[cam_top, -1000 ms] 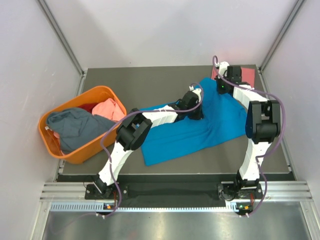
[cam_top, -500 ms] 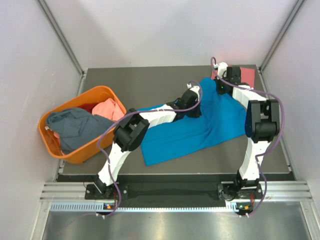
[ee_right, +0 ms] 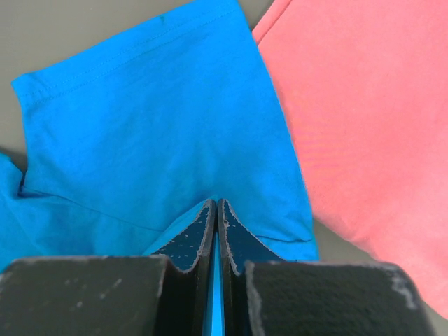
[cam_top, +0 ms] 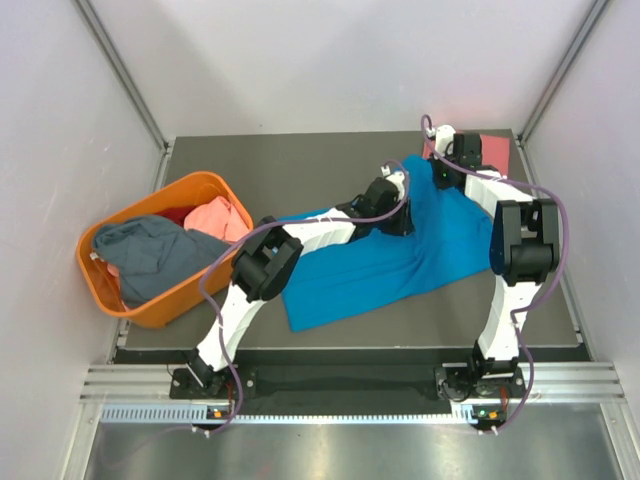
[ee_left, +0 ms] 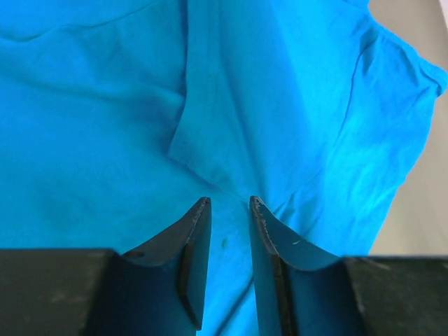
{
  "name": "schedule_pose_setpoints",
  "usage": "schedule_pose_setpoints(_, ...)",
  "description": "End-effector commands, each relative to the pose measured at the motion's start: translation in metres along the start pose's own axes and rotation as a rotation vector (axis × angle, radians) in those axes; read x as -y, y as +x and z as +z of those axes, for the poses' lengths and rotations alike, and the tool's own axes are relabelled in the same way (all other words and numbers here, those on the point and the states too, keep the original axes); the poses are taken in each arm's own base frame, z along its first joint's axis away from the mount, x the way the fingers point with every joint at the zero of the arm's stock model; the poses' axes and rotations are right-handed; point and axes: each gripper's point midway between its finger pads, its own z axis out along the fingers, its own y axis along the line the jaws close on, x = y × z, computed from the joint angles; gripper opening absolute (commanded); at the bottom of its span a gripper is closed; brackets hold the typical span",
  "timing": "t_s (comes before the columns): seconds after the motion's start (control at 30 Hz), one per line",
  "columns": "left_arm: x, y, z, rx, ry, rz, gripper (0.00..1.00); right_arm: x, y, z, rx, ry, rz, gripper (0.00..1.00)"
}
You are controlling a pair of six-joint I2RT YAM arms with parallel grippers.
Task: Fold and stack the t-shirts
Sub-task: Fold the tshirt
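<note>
Folding step in hand: blue shirt (cam_top: 400,265) is spread on the bench (cam_top: 300,170). Right tool (ee_right: 215,203) is pinched on sleeve cloth; left tool (ee_left: 229,203) is slightly parted, empty. A fold-over lift is judged next.

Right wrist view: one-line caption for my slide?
Right pincer shut on the blue shirt near its sleeve hem, pink shirt alongside.
</note>
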Motion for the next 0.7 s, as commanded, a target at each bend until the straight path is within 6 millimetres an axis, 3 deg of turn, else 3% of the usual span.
schedule_pose_setpoints(0.0, 0.013, -0.026, 0.012, 0.070, 0.065, 0.034, 0.34, 0.002, -0.026, -0.006, 0.077, 0.014, -0.046, 0.00)
schedule_pose_setpoints(0.07, 0.002, -0.016, 0.021, 0.039, 0.037, 0.028, 0.34, 0.002, -0.022, -0.004, 0.070, 0.013, -0.047, 0.00)
schedule_pose_setpoints(0.23, -0.010, -0.013, 0.029, 0.053, -0.003, 0.036, 0.40, 0.001, -0.023, -0.005, 0.073, 0.012, -0.041, 0.00)
schedule_pose_setpoints(0.43, -0.021, -0.009, 0.039, 0.049, -0.035, 0.032, 0.40, -0.002, -0.022, -0.001, 0.075, -0.002, -0.030, 0.00)
schedule_pose_setpoints(0.47, -0.021, -0.010, 0.039, 0.052, -0.033, 0.031, 0.35, -0.002, -0.021, -0.001, 0.074, -0.002, -0.031, 0.00)
schedule_pose_setpoints(0.53, -0.022, -0.011, 0.039, 0.058, -0.036, 0.030, 0.15, -0.002, -0.020, 0.000, 0.071, -0.003, -0.031, 0.00)
schedule_pose_setpoints(0.63, -0.018, -0.018, 0.034, 0.068, -0.042, 0.030, 0.00, -0.001, -0.017, 0.001, 0.067, 0.000, -0.030, 0.00)
schedule_pose_setpoints(0.67, -0.018, -0.022, 0.031, 0.076, -0.052, 0.025, 0.00, -0.001, -0.018, 0.001, 0.067, 0.000, -0.032, 0.00)
